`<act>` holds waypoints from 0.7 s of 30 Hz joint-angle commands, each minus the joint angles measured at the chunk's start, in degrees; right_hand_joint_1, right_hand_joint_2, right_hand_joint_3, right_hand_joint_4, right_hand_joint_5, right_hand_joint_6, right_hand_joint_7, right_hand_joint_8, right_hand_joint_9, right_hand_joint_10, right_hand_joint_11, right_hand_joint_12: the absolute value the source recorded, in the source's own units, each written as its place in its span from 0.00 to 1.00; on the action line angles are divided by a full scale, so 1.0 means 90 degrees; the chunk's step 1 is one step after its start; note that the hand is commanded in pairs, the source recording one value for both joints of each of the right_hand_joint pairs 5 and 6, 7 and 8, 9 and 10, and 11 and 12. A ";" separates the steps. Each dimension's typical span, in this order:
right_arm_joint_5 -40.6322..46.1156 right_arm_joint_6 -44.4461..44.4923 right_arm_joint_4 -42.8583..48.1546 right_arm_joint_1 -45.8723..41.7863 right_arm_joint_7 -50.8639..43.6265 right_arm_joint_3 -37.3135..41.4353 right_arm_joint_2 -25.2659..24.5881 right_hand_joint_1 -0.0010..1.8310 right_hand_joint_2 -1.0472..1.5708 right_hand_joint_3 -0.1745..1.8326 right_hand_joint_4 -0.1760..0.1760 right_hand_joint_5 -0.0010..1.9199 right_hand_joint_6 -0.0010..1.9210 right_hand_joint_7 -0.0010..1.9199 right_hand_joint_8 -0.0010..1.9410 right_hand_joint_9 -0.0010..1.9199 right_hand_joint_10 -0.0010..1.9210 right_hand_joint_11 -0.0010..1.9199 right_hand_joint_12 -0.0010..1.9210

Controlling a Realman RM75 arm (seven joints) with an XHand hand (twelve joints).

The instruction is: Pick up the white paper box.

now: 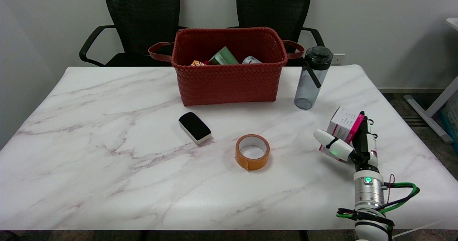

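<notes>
The white paper box (342, 124), with a pink stripe down one side, is at the right of the marble table (107, 144), tilted. My right hand (352, 142) holds it: the thumb (331, 142) lies across its front face and the other fingers (363, 133) press its pink side. I cannot tell whether the box's bottom edge touches the tabletop, since the hand hides it.
A red woven basket (229, 81) with several items stands at the back centre. A smoky water bottle (310, 78) stands right of it, just behind the box. An orange tape roll (252, 151) and a black-topped eraser (194, 127) lie mid-table.
</notes>
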 commanded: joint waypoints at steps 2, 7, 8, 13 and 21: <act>-0.0025 -0.0326 -0.0195 0.0203 0.0307 -0.0018 0.0076 0.58 0.62 0.00 0.50 0.00 0.00 0.14 0.14 0.18 0.18 0.21 0.21; -0.0025 -0.0234 -0.0204 0.0205 0.0347 0.0003 0.0081 0.59 0.64 0.00 0.50 0.00 0.00 0.21 0.21 0.24 0.24 0.28 0.28; -0.0025 -0.0209 -0.0204 0.0196 0.0347 0.0009 0.0081 0.59 0.65 0.00 0.50 0.00 0.00 0.23 0.23 0.25 0.25 0.29 0.29; -0.0025 -0.0022 -0.0205 0.0191 0.0356 -0.0004 0.0081 0.60 0.69 0.00 0.50 0.00 0.00 0.32 0.32 0.31 0.31 0.40 0.40; -0.0034 0.0047 -0.0160 0.0155 0.0386 -0.0027 0.0072 0.62 0.69 0.00 0.50 0.08 0.08 0.39 0.39 0.33 0.33 0.43 0.43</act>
